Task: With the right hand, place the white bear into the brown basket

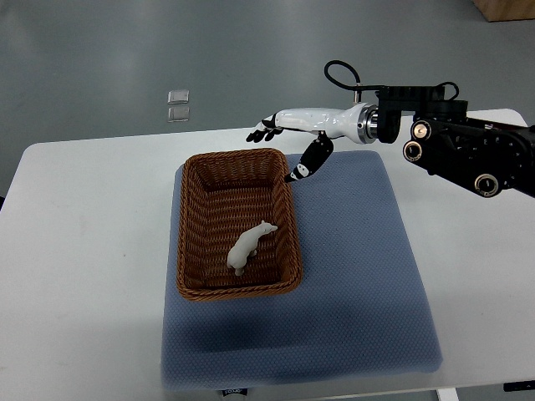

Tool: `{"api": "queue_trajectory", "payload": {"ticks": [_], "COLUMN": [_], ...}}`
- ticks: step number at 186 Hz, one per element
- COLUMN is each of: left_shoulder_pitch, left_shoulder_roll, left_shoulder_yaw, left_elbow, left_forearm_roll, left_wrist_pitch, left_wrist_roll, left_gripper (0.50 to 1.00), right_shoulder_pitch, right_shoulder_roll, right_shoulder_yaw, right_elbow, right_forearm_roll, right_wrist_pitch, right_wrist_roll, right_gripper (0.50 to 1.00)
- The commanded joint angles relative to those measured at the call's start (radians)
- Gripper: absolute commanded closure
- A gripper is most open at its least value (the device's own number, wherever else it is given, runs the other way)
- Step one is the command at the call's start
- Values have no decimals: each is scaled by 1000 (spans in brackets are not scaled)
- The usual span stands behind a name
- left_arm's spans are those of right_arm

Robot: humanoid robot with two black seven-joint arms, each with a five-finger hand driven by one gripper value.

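The white bear (249,246) stands inside the brown wicker basket (194,221), toward the basket's near right corner. My right hand (280,146) hovers above the basket's far right corner, its arm reaching in from the right edge. Its fingers (266,129) are stretched out flat and the thumb (309,163) points down; it holds nothing. The left arm does not appear.
The basket stands on a blue-grey mat (359,251) that covers the middle of a white table (84,251). The black forearm and wrist joints (460,146) hang over the table's far right. Two small clear squares (177,106) lie on the grey floor beyond the table.
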Motion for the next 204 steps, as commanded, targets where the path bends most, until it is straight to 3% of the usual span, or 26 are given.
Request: {"api": "queue_trajectory", "payload": {"ticks": [1, 37, 68, 82, 93, 110, 204], "left_shoulder_pitch": [0, 0, 0, 0, 0, 0, 0], "left_shoulder_roll": [0, 0, 0, 0, 0, 0, 0], "left_shoulder_yaw": [0, 0, 0, 0, 0, 0, 0], "left_elbow": [0, 0, 0, 0, 0, 0, 0], "left_forearm_roll": [0, 0, 0, 0, 0, 0, 0], "left_wrist_pitch": [1, 1, 1, -1, -1, -1, 1], "left_wrist_roll": [0, 0, 0, 0, 0, 0, 0], "left_gripper": [500, 500, 500, 500, 500, 500, 500], "right_shoulder_pitch": [-48, -128, -174, -193, -206, -232, -300], "right_shoulder_roll": [6, 20, 35, 33, 33, 27, 35], "right_shoulder_yaw": [99, 222, 227, 227, 227, 227, 230], "right_elbow": [-101, -305, -386, -394, -397, -397, -401], "right_forearm_roll": [160, 468, 709, 776, 833, 901, 959], "right_wrist_pitch": [-20, -72, -76, -76, -75, -73, -92], "right_wrist_roll": [-2, -1, -1, -1, -1, -1, 11], "right_gripper": [644, 644, 644, 642, 589, 577, 576]}}
